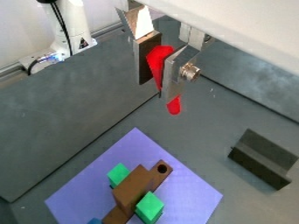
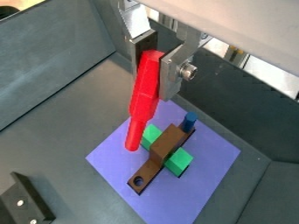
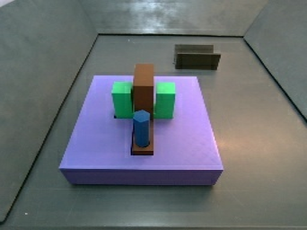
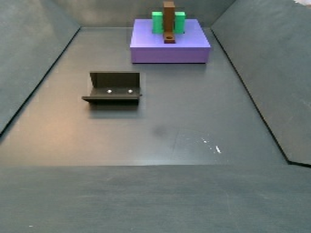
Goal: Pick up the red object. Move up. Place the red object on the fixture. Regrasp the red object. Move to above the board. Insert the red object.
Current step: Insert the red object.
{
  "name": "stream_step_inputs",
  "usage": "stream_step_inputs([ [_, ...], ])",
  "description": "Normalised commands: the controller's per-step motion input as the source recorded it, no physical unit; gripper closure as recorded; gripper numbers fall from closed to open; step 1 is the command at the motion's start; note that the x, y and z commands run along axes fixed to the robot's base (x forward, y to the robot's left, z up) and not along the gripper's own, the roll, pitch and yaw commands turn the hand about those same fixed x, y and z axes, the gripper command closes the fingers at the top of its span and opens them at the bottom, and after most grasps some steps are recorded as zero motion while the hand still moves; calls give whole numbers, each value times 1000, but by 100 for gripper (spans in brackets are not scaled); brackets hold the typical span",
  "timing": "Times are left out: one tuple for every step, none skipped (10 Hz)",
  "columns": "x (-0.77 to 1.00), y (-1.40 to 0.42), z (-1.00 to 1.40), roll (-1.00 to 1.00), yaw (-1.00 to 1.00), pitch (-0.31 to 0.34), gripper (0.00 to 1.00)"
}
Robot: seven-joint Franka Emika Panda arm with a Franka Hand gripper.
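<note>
My gripper (image 1: 162, 63) is shut on the red object (image 1: 170, 94), a bright red peg that hangs down between the silver fingers; in a wrist view (image 2: 146, 83) its thin tip points down. The gripper (image 2: 149, 54) is high above the floor, over the board (image 2: 163, 153), a lavender slab with green blocks (image 2: 177, 159), a brown bar (image 2: 158, 157) and a blue peg (image 2: 188, 121). The board also shows in both side views (image 3: 144, 135) (image 4: 170, 47). The fixture (image 4: 113, 88) stands on the floor apart from the board, empty. The gripper does not show in either side view.
Grey walls enclose the floor on all sides in a side view (image 4: 36, 77). The fixture also shows in both wrist views (image 1: 263, 157) (image 2: 26, 203) and behind the board in a side view (image 3: 197, 57). A hole sits at the brown bar's end (image 2: 142, 181).
</note>
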Motion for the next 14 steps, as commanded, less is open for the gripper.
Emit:
stream_step_inputs([
  [0, 0, 0, -9, 0, 0, 100],
  [0, 69, 0, -123, 0, -37, 100],
  [9, 249, -137, -479, -300, -93, 100],
  [37, 149, 0, -500, -309, -100, 100],
  [60, 94, 0, -500, -257, -84, 100],
  [31, 106, 0, -500, -234, -56, 100],
  [17, 106, 0, -500, -226, -46, 100],
  [40, 114, 0, -500, -177, -34, 100],
  [63, 131, 0, -500, -129, -19, 100],
  [86, 149, 0, -500, -69, 0, 100],
  [117, 197, 0, -500, -20, 0, 100],
  [123, 200, 0, -500, -17, 0, 100],
  [114, 209, 0, -500, -17, 0, 100],
  [126, 226, 0, -500, -6, 0, 100],
])
